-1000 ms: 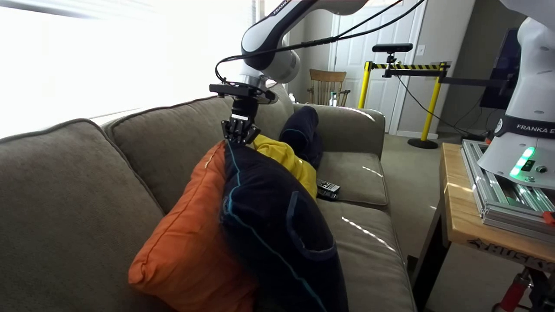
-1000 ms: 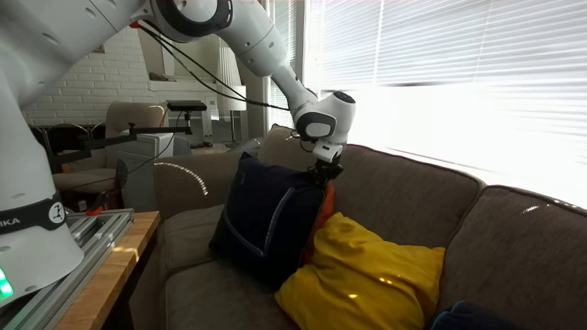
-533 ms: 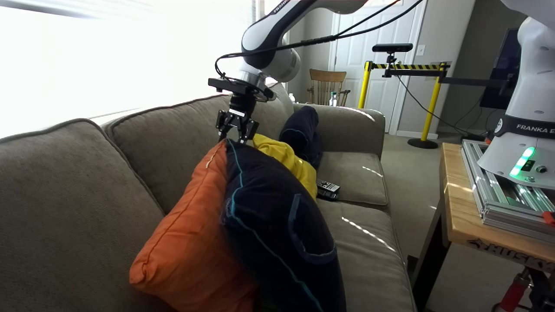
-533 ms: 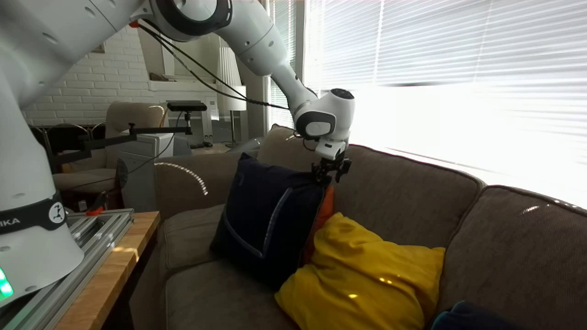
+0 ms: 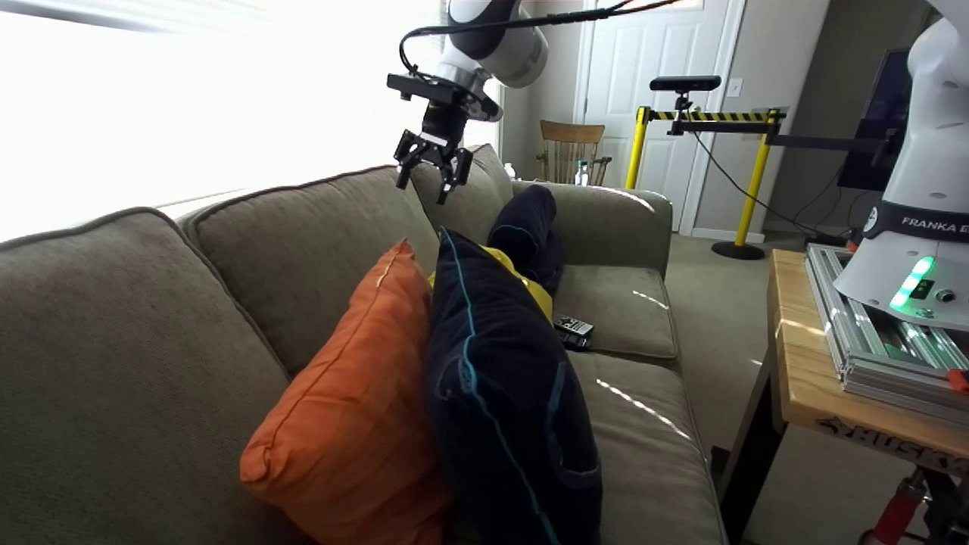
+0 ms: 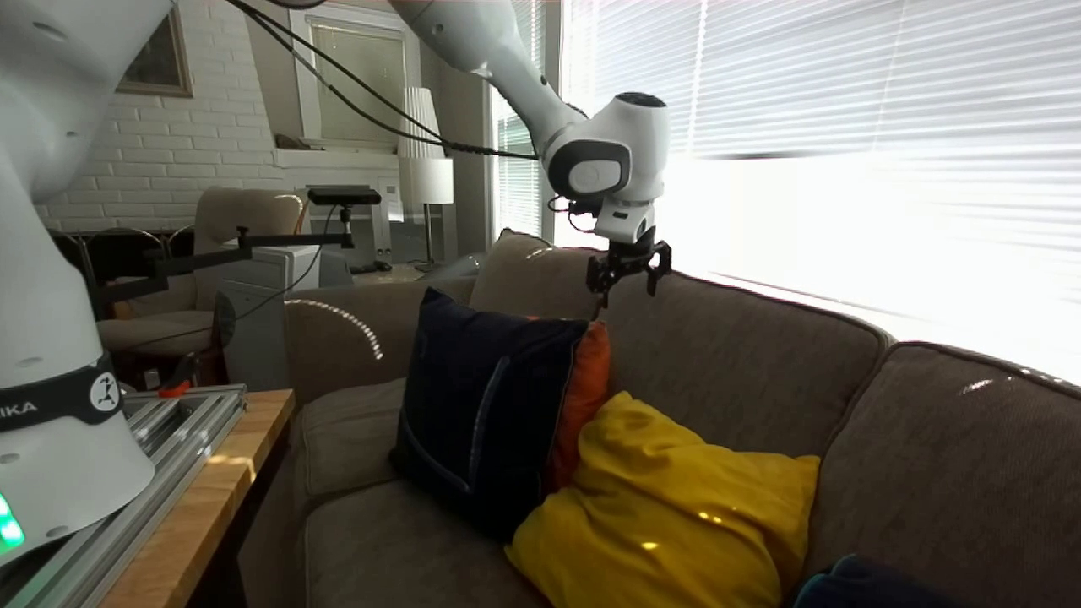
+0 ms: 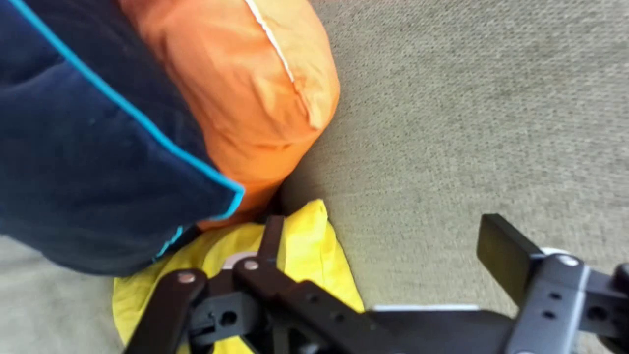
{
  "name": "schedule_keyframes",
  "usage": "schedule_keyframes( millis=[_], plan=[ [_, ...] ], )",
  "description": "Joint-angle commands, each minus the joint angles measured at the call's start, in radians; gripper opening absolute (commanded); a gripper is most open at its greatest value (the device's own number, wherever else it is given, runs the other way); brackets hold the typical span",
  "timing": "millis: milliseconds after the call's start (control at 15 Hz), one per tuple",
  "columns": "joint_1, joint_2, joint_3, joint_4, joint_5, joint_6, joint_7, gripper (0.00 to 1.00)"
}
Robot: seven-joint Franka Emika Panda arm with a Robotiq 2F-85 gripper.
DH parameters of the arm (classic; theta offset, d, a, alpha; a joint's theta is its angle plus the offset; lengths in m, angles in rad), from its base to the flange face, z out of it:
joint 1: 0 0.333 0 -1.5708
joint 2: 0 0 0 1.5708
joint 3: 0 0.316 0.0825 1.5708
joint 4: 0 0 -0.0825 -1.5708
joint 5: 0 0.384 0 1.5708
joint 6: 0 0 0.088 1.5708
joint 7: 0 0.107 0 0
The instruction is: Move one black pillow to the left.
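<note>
Black pillow (image 5: 515,378): we find it tilted on the couch (image 5: 318,235), against the orange pillow (image 5: 348,409).
Yellow pillow (image 6: 676,507): we see it just beside both.
Gripper (image 7: 383,231): we see its jaws wide apart, higher up.

In an exterior view I read "FRANKA E" on the band (image 5: 923,222) of my base (image 5: 878,269), cut off by the edge, and "HUSKY" on the bench (image 5: 804,378), beside an emblem (image 5: 831,425). In an exterior view my band (image 6: 55,403) shows "IKA" and a round white logo (image 6: 104,392). The remote (image 5: 573,325) has markings too small to read.
</note>
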Motion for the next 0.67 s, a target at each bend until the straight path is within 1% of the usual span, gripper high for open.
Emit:
schedule_keyframes(
  millis=[0,133,333,467,600],
  plan=[
    [-0.062,-0.158,-0.03,-0.113,-0.095,-0.158,-0.087,1.0],
    [-0.115,-0.215,-0.035,-0.117,-0.128,-0.286,-0.205,1.0],
    [-0.186,-0.296,-0.055,-0.119,-0.147,-0.44,-0.413,1.0],
    [-0.218,-0.342,-0.081,-0.115,-0.17,-0.552,-0.536,1.0],
    [-0.235,-0.375,-0.103,-0.12,-0.202,-0.635,-0.646,1.0]
  ],
)
